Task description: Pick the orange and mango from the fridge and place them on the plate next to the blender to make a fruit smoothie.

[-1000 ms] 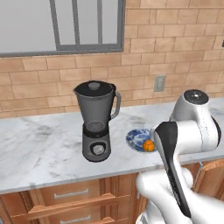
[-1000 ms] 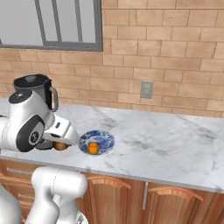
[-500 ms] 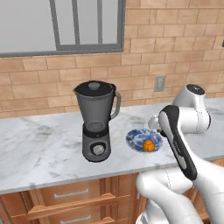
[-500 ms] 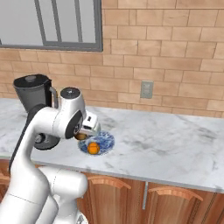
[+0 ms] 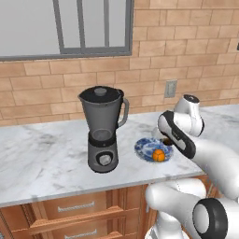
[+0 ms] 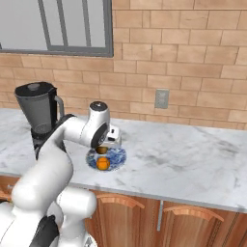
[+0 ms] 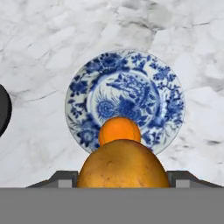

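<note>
The blue-and-white plate [image 7: 144,74] lies on the marble counter just right of the dark grey blender [image 5: 102,130]. A bright orange [image 7: 119,129] rests on the plate's near side [image 5: 158,156] [image 6: 102,164]. My gripper [image 6: 102,148] hangs a little above the plate [image 6: 118,157], shut on the dull orange-brown mango [image 7: 122,164] [image 6: 102,150]. The mango sits between both fingers in the hand view. My forearm covers only the back right edge of the plate [image 5: 144,148] in the left base view. The fridge is out of view.
A brick wall with a grey outlet [image 6: 161,99] and a window [image 5: 88,25] backs the marble counter [image 6: 193,164]. Wooden drawers [image 5: 79,210] run below its front edge. Open counter stretches right of the plate.
The arm has swung from the counter's front edge out over the plate, carrying the mango. The orange has stayed on the plate.
</note>
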Motion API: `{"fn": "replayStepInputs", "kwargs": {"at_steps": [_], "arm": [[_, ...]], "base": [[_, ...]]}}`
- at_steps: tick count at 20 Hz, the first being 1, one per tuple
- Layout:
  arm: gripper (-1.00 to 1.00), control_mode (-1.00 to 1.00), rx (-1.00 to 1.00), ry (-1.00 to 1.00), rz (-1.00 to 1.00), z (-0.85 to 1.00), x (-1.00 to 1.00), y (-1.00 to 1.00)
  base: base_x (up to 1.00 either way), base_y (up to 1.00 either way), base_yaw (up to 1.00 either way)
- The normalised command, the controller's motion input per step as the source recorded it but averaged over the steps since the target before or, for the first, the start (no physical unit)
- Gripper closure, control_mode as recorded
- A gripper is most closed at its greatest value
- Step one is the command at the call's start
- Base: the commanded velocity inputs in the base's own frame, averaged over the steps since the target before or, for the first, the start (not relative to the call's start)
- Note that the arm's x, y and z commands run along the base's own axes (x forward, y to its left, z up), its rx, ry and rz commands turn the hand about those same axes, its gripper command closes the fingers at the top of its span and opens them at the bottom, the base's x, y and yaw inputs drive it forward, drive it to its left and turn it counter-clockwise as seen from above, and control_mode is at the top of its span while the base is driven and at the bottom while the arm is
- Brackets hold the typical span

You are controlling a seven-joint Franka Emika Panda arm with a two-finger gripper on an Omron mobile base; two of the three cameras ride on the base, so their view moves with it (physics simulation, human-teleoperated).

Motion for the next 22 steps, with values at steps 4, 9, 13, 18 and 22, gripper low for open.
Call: {"fn": "replayStepInputs", "kwargs": {"at_steps": [4, 9, 13, 18, 22], "arm": [[1.00, -1.00, 0.00, 0.09, 0.11, -0.48, 0.71, -0.19], [1.00, -1.00, 0.00, 0.07, 0.10, -0.48, 0.45, -0.03], [1.00, -1.00, 0.00, 0.05, 0.08, -0.47, 0.30, 0.00], [-1.00, -1.00, 0.00, 0.01, 0.06, -0.41, 0.04, 0.03], [-1.00, -1.00, 0.00, 0.00, 0.02, -0.21, 0.00, 0.02]], "base": [[0.00, 0.00, 0.00], [0.00, 0.00, 0.00], [0.00, 0.00, 0.00], [0.00, 0.00, 0.00], [0.00, 0.00, 0.00]]}}
